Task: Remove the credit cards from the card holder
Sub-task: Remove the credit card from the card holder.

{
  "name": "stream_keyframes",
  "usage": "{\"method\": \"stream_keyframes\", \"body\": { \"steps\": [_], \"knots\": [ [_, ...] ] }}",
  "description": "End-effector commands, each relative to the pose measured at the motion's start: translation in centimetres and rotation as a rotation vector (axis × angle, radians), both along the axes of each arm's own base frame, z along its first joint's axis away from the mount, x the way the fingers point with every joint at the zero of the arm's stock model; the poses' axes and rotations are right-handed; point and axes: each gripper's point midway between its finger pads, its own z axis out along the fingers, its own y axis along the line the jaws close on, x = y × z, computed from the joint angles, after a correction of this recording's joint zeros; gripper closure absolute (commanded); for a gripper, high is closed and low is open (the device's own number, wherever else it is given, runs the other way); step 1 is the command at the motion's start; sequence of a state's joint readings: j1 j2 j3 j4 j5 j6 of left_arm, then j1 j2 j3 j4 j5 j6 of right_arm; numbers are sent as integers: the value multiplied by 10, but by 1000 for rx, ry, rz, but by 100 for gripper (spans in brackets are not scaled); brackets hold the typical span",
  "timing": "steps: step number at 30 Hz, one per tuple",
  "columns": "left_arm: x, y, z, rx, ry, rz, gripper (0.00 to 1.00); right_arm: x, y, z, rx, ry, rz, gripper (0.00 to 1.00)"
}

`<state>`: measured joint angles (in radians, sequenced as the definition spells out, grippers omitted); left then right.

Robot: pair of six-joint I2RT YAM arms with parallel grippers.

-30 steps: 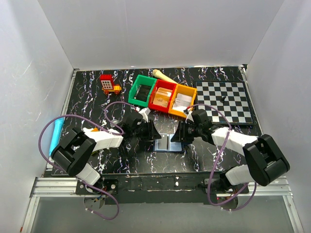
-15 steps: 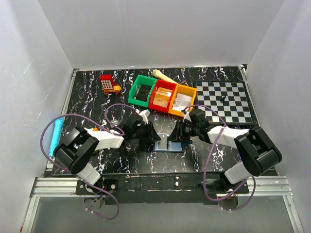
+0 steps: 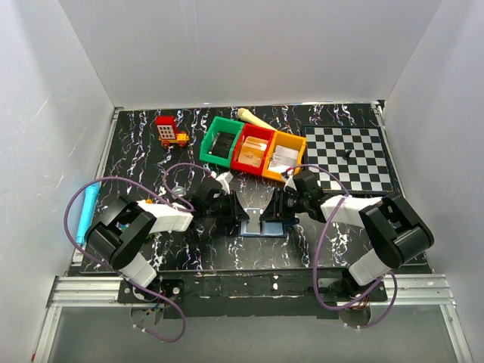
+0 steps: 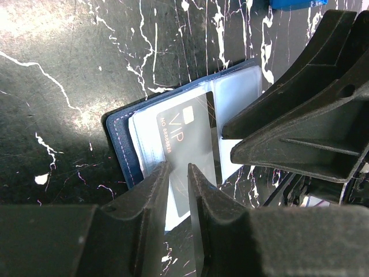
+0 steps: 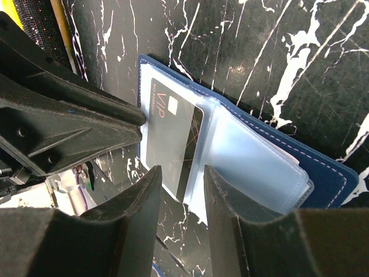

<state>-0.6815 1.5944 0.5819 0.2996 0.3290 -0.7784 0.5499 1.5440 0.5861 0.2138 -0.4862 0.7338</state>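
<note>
STEP: freeing the VIP card | card holder is lying open at 6 o'clock from the red bin | left gripper, at its 9 o'clock, is sitting nearly clenched over the card's end, grasp unclear | right gripper, at 3 o'clock, is hovering half-parted and empty | ADVICE: right should be pinning the holder while left is drawing the card flat along its length.
</note>
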Motion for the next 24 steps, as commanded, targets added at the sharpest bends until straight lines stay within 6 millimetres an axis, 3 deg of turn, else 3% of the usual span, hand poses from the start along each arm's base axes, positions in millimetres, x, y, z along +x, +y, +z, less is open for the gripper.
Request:
{"method": "stream_keyframes", "body": {
  "steps": [1, 14, 24],
  "knots": [
    [-4, 8, -11, 30, 24, 15, 81, 9, 10, 10, 46, -35, 10, 57],
    [-10, 15, -21, 62, 51, 27, 86, 9, 12, 9, 60, -20, 13, 59],
    [-13, 18, -28, 76, 68, 38, 89, -3, 11, -1, 86, 14, 16, 60]
  ]
}}
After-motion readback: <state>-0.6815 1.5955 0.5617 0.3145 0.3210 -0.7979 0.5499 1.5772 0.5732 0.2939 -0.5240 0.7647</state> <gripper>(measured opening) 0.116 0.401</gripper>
